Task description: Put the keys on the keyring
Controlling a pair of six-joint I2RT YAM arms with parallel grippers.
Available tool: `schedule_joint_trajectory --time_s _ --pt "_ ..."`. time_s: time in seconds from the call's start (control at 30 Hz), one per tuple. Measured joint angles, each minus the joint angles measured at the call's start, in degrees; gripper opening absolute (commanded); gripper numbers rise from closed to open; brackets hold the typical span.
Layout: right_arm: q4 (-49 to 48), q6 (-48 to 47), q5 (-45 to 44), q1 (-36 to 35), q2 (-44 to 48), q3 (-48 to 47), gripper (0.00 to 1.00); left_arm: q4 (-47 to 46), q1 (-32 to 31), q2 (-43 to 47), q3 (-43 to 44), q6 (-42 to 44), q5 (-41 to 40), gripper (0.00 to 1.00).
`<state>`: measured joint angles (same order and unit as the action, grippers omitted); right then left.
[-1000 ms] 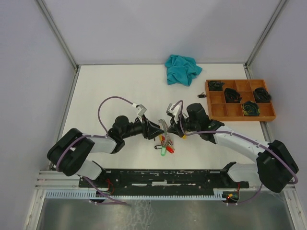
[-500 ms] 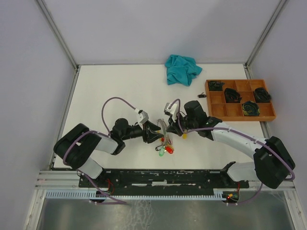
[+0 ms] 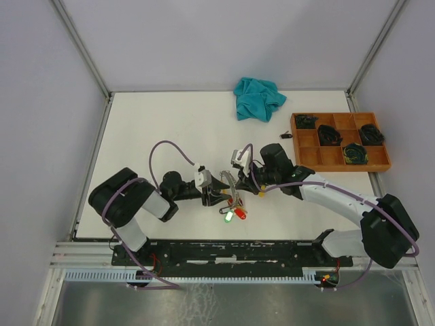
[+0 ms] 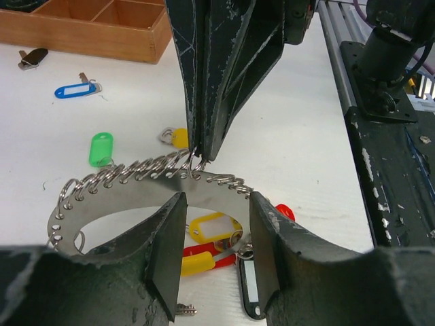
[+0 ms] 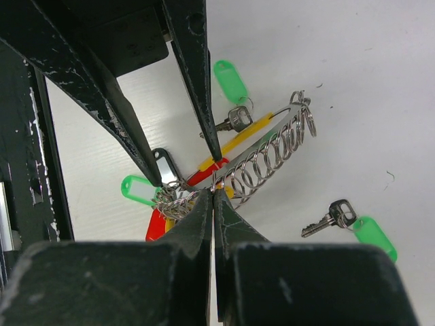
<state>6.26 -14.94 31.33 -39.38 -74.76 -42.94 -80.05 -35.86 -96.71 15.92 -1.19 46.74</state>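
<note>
- Near the middle of the table (image 3: 170, 129), seen from above, the left claw (image 3: 219, 193) and right claw (image 3: 236, 182) meet tip to tip over the keyring (image 3: 232, 190). A few keys (image 3: 235, 214) with green and red tags lie bunched just below it. Which of them are threaded cannot be told from here.
- Left wrist view: the keyring (image 4: 136, 187) shows as a flat silver band edged with a row of small wire loops.
  - A yellow tag (image 4: 212, 224), a red tag (image 4: 200, 260) and a black tag (image 4: 250, 293) sit under its near edge, seemingly hung on it.
  - A green tag (image 4: 100, 148) lies against the far loops; whether it is attached is unclear.
  - A blue-tagged key (image 4: 76, 89) lies well apart, near the wooden tray (image 4: 81, 41), so the job looks partly done with at least that one left.
  - The left claw (image 4: 216, 204) stands part open, one finger on either side of the band's near edge, gripping nothing I can see.
  - The right claw (image 4: 198, 155) comes down from above, pinched tight on a loop at the far edge.
- Right wrist view: the right claw's fingers (image 5: 194, 227) are pressed together on the loops, and the left claw (image 5: 190, 170) straddles the ring with a clear gap. A green-tagged key (image 5: 343, 224) lies loose, apart from the ring, and looks like another one to thread.
</note>
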Motion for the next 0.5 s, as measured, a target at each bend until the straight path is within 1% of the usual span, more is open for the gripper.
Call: schedule_joint_trajectory --time_s 0.2,0.3,0.4,0.5 --pt "1.2 -1.1 -0.6 -1.3 -0.9 -0.4 0.01 -3.4 0.0 -2.2 0.1 0.4 1.4 0.45" --pt "1.7 -1.5 -1.0 -1.9 -1.3 -0.9 0.01 -4.1 0.0 -3.2 0.6 0.4 1.7 0.42" --pt "2.2 -1.9 -1.7 -2.3 -1.3 -1.2 0.01 -4.2 0.0 -3.9 1.1 0.4 1.9 0.36" --pt "2.6 -2.1 -2.0 -2.6 -1.4 -1.4 0.01 -4.1 0.0 -4.0 1.4 0.4 2.1 0.36"
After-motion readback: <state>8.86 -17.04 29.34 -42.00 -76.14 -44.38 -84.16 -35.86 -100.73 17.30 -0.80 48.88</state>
